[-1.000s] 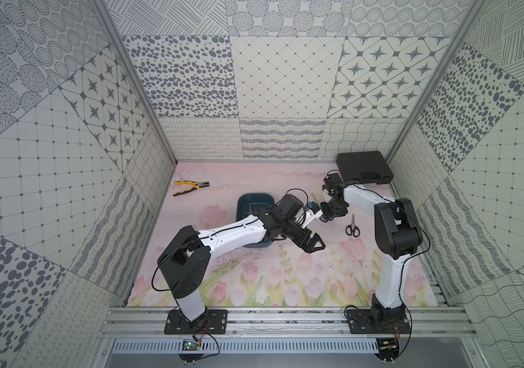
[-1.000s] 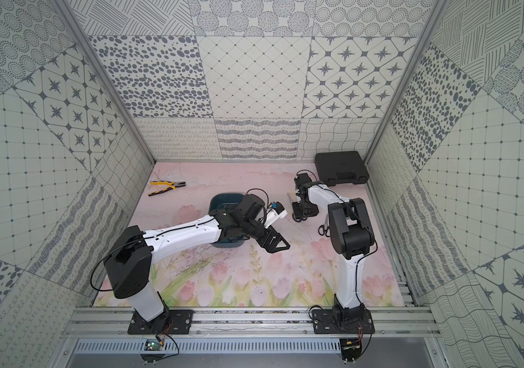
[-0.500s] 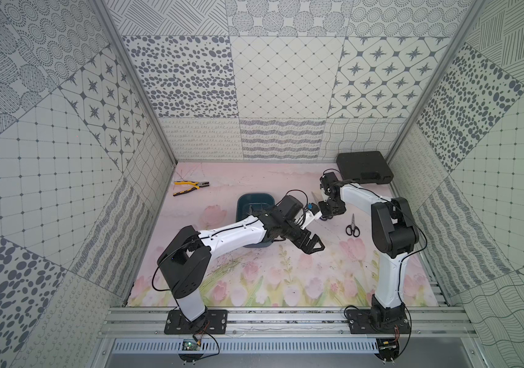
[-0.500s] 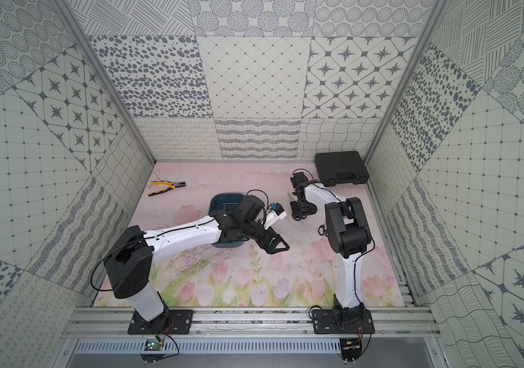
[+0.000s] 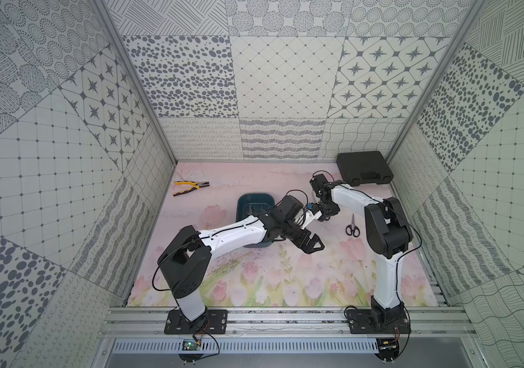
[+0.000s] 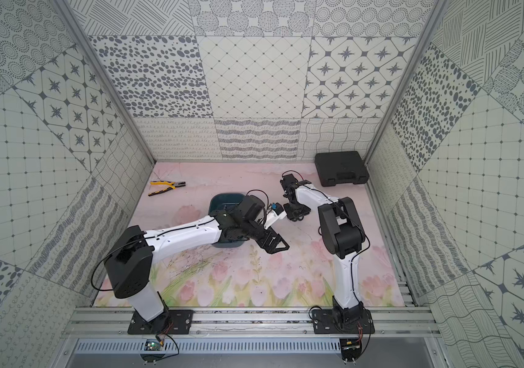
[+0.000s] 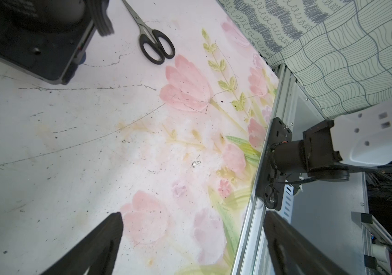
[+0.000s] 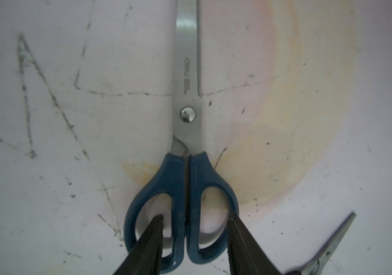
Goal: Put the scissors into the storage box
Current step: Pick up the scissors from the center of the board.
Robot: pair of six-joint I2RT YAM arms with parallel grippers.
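Observation:
Blue-handled scissors (image 8: 187, 114) lie flat on the mat, blades shut. My right gripper (image 8: 195, 216) points down at their handles. One fingertip (image 8: 158, 221) stands inside one loop with a gap to the middle bars, and the other fingertip touches the outer rim of the other loop. In both top views this gripper (image 5: 326, 216) (image 6: 297, 216) hides them. Black-handled scissors (image 5: 352, 227) (image 7: 152, 35) lie just right of it. The teal storage box (image 5: 255, 199) (image 6: 225, 197) sits mid-table, partly under my left arm. My left gripper (image 5: 310, 247) (image 7: 192, 216) hangs open and empty.
Yellow-and-black pliers (image 5: 190, 188) (image 6: 166, 187) lie at the back left. A black tool case (image 5: 364, 172) (image 6: 340, 172) stands in the back right corner. The blade tips of the black-handled pair (image 8: 333, 245) show beside the right gripper.
My right wrist has shifted a little to the left over the blue-handled scissors. The left arm has not moved.

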